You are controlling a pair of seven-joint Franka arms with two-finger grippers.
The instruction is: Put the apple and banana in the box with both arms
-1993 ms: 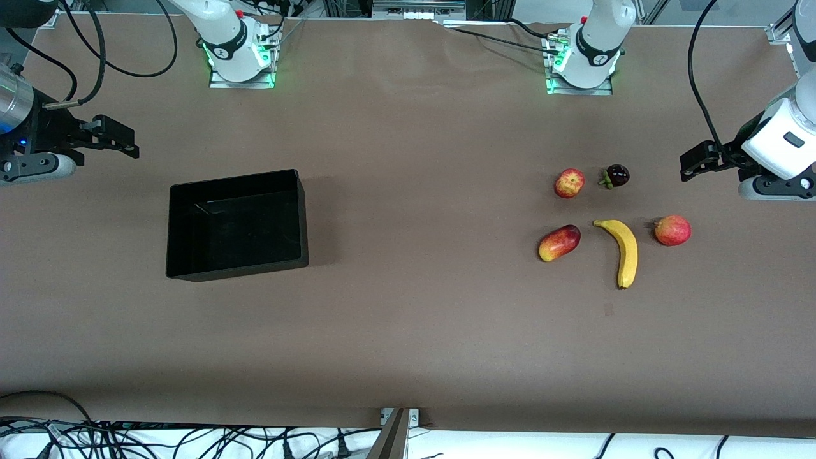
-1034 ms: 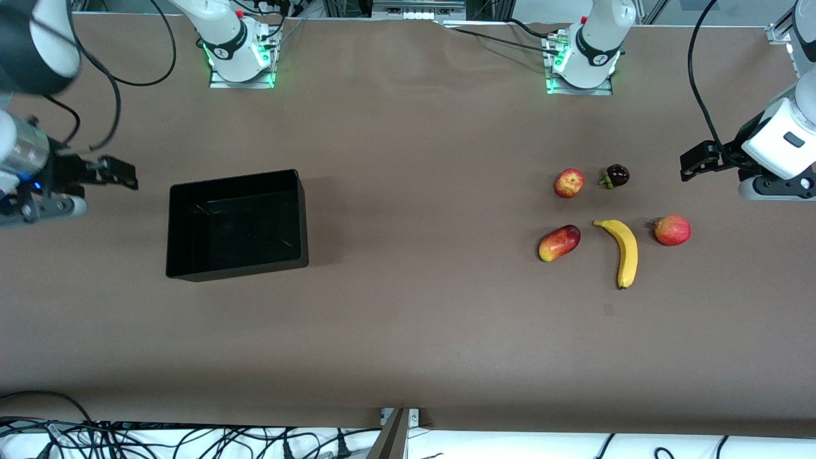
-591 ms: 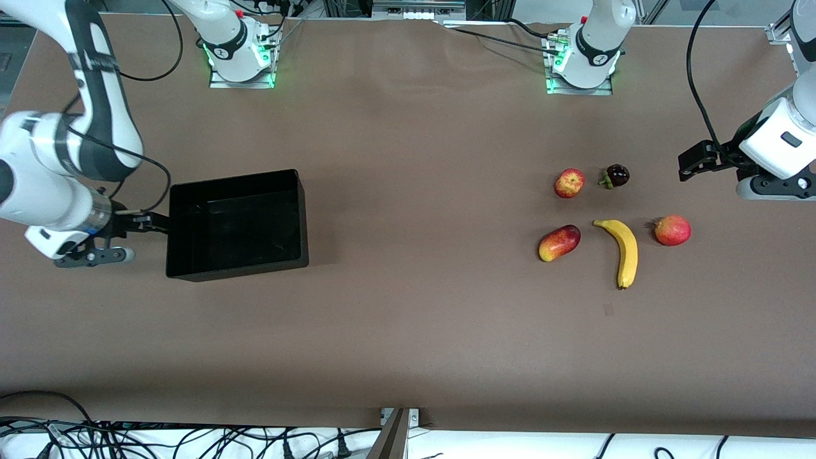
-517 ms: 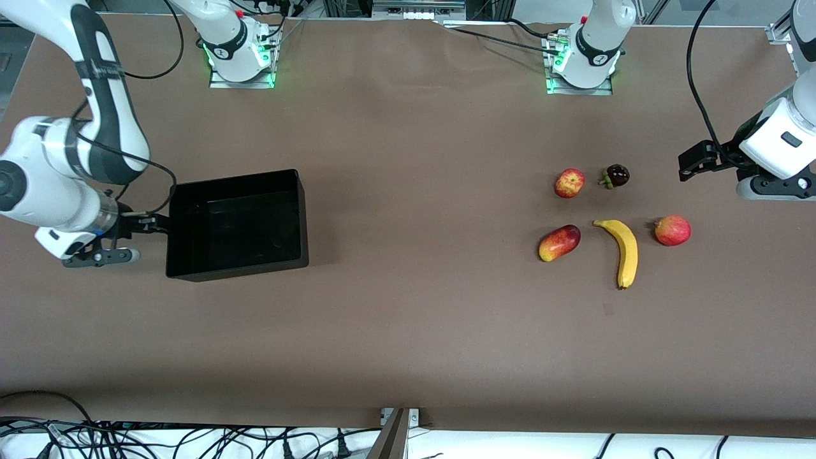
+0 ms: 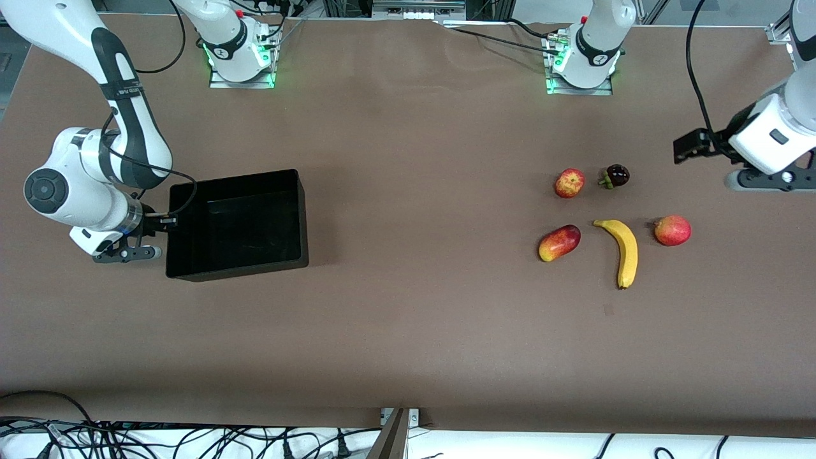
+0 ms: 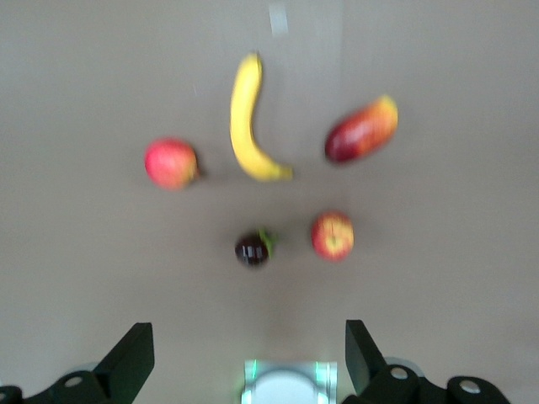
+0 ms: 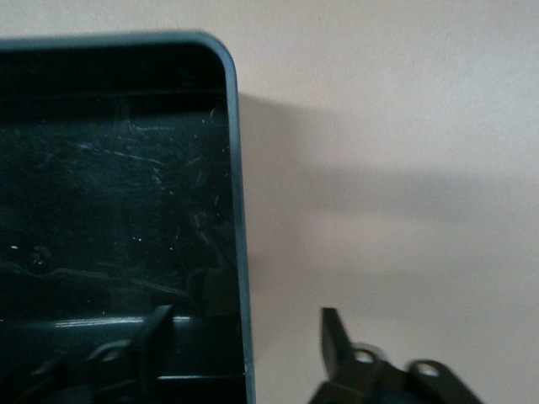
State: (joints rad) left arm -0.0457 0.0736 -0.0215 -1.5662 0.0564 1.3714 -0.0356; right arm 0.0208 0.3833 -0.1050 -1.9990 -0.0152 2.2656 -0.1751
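The apple (image 5: 569, 183) and the banana (image 5: 625, 252) lie on the table toward the left arm's end. Both also show in the left wrist view, the apple (image 6: 333, 236) and the banana (image 6: 248, 126). The black box (image 5: 236, 177) stands empty toward the right arm's end. My right gripper (image 5: 167, 220) is open at the box's end wall (image 7: 240, 210). In the right wrist view the right gripper (image 7: 247, 337) has one finger inside the box and one outside. My left gripper (image 5: 687, 146) is open and empty in the air beside the fruits, as its wrist view (image 6: 248, 366) shows.
A pinkish-red round fruit (image 5: 672, 230), a red-yellow mango-like fruit (image 5: 559, 243) and a small dark fruit (image 5: 616, 175) lie around the banana and the apple. Brown table surface lies between the box and the fruits. Cables run along the table's near edge.
My right arm has swung from the table's end over to the box and brought its gripper down astride the end wall. My left gripper has shifted slightly toward the bases.
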